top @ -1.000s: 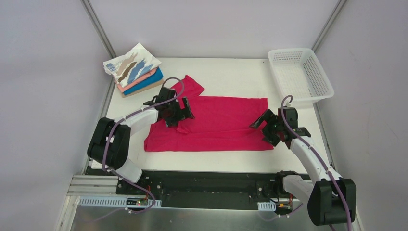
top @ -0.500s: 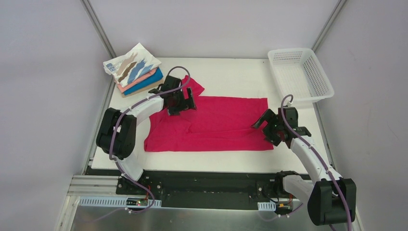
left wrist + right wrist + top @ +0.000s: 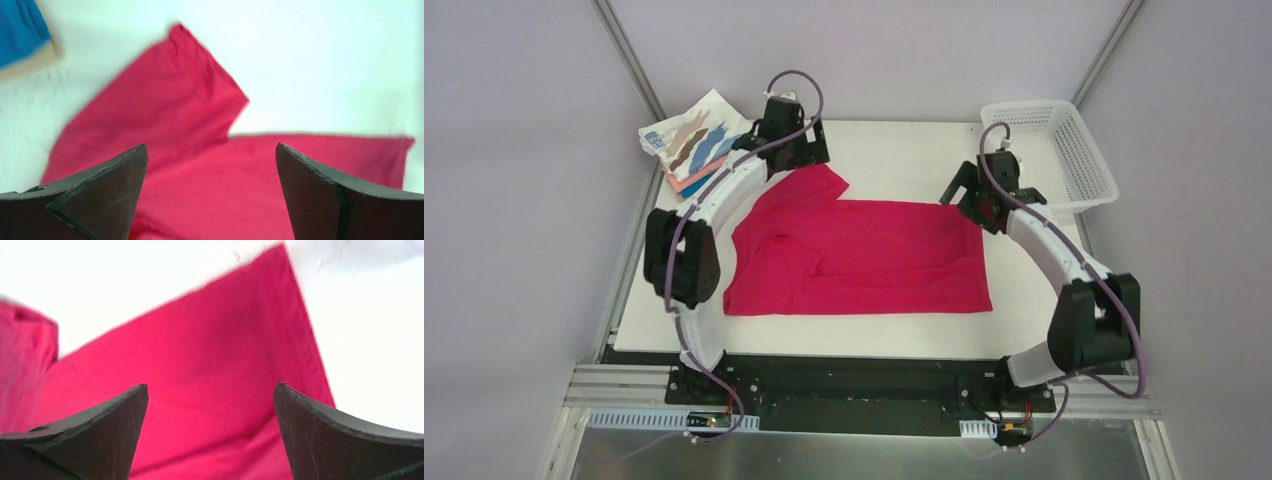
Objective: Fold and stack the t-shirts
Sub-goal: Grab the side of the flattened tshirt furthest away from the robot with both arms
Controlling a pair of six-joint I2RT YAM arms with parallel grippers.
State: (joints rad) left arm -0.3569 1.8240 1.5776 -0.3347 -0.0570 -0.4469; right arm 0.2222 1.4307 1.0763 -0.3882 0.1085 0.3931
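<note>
The crimson-pink t-shirt (image 3: 864, 255) lies flat across the middle of the table, one sleeve (image 3: 809, 187) pointing to the far left. It fills only part of the left wrist view (image 3: 210, 170) and the right wrist view (image 3: 200, 365). My left gripper (image 3: 796, 150) is open and empty, raised above the far left sleeve. My right gripper (image 3: 969, 195) is open and empty above the shirt's far right corner. A stack of folded t-shirts (image 3: 704, 145) sits at the far left corner, the white streaked one on top, with salmon, blue and tan ones under it.
A white plastic mesh basket (image 3: 1049, 150) stands at the far right corner of the table. The blue shirt's edge shows in the left wrist view (image 3: 20, 30). Metal frame posts rise at both far corners.
Both arms have reached away from me, toward the far edge of the shirt. The left gripper left the collar area and went past the sleeve; the right one went from the near right side to the far right corner.
</note>
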